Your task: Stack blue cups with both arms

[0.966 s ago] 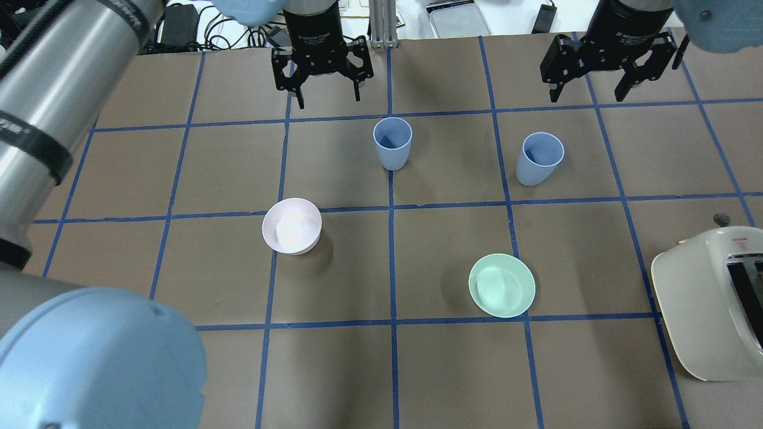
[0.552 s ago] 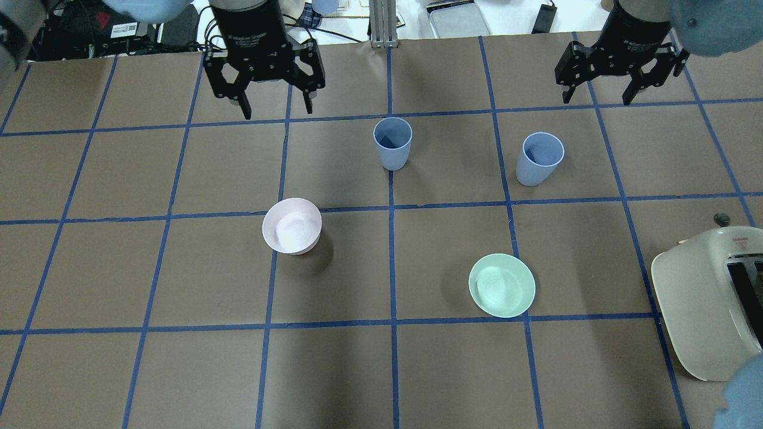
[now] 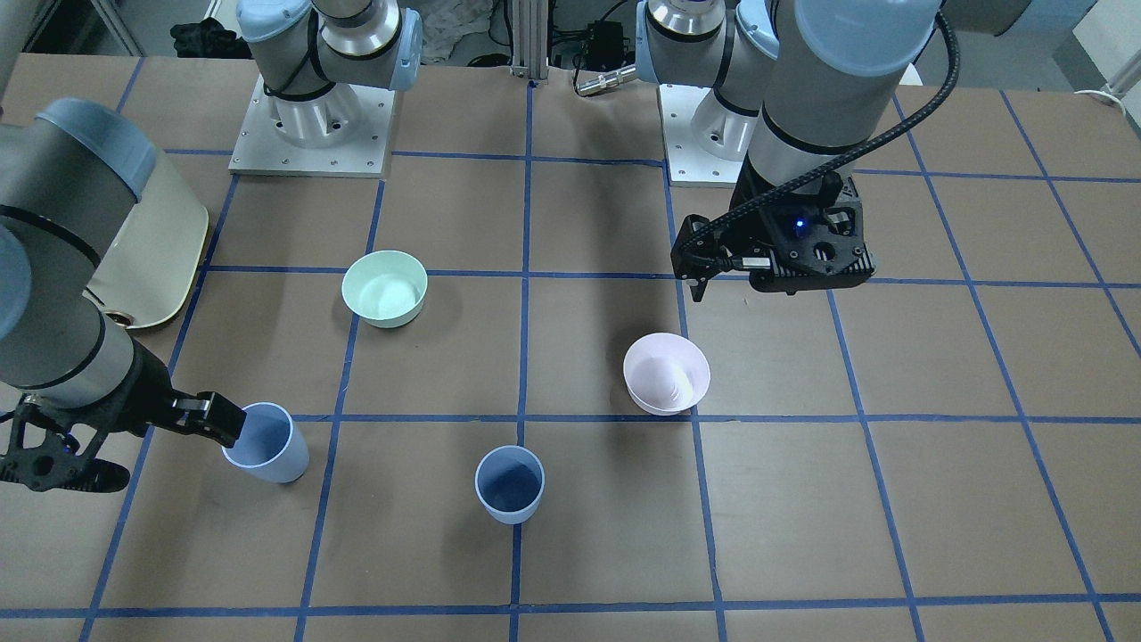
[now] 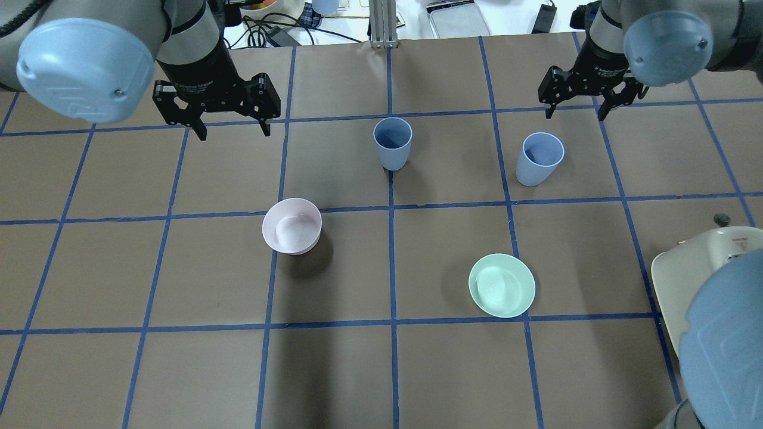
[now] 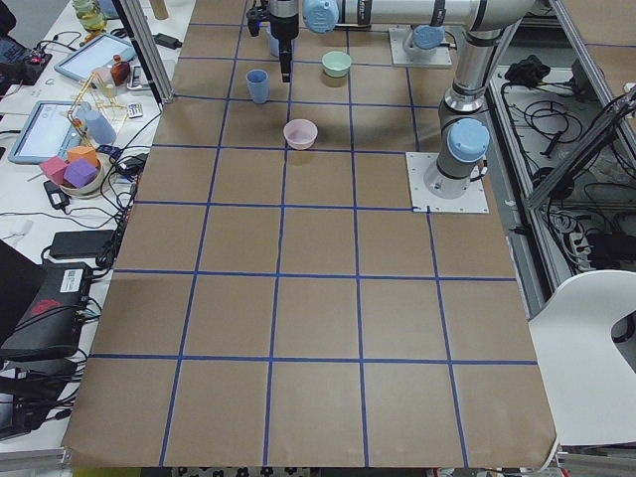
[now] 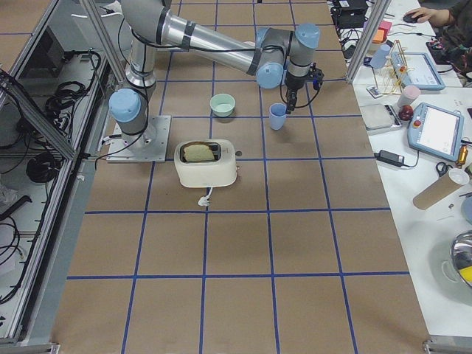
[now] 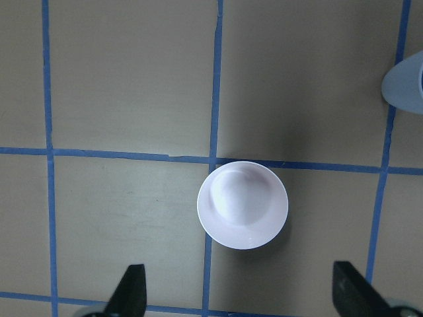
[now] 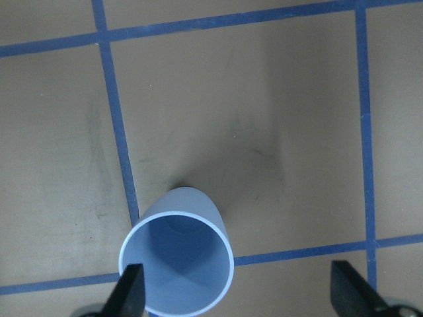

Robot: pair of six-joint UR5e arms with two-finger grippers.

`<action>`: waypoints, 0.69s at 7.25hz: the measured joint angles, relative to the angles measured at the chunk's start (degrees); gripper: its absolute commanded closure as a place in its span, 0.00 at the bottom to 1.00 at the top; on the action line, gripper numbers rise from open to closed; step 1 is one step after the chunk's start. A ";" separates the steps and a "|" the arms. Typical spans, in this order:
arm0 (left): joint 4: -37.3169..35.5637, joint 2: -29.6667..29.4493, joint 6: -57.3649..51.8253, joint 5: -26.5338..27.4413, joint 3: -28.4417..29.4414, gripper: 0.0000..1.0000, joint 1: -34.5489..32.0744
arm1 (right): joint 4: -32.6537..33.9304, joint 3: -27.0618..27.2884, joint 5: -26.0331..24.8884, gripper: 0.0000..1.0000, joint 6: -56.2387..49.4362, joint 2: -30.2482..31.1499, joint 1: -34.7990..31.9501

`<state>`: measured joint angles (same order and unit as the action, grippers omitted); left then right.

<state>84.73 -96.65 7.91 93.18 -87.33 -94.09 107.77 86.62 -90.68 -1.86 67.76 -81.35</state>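
Observation:
Two blue cups stand upright on the brown table, one at mid-table point(image 4: 393, 143) and one to its right point(image 4: 539, 158). My left gripper point(image 4: 232, 132) is open and empty, well left of the middle cup and hovering beyond the pink bowl point(image 4: 292, 225). Its wrist view shows that bowl point(image 7: 242, 205) below and a cup's edge point(image 7: 404, 79) at the far right. My right gripper point(image 4: 575, 111) is open and empty, just beyond the right cup. In the right wrist view that cup point(image 8: 177, 254) sits low, close to the left finger point(image 8: 129, 294).
A mint-green bowl point(image 4: 502, 285) sits near the front right. A cream toaster point(image 4: 685, 280) stands at the right edge. Blue tape lines grid the table. Cables and clutter lie past the far edge.
My left gripper has swung left, away from the middle cup, and risen a little. My right gripper has dropped a little toward the right cup. Both stay open.

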 measured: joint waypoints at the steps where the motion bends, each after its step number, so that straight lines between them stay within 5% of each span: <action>1: -0.30 0.42 -0.12 0.05 -0.40 0.00 0.22 | 2.25 2.06 -0.01 0.00 -0.04 -0.31 0.05; 3: -0.43 0.83 -0.17 0.12 -0.60 0.00 0.41 | 5.89 6.14 -0.02 0.03 -0.05 -0.69 0.13; 5: -0.49 0.90 -0.23 0.01 -0.64 0.00 0.52 | 8.70 8.79 -0.04 0.66 -0.05 -1.16 0.14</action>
<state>84.25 -95.75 7.68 93.19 -87.97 -93.56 116.47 95.41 -90.72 -1.91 66.60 -81.22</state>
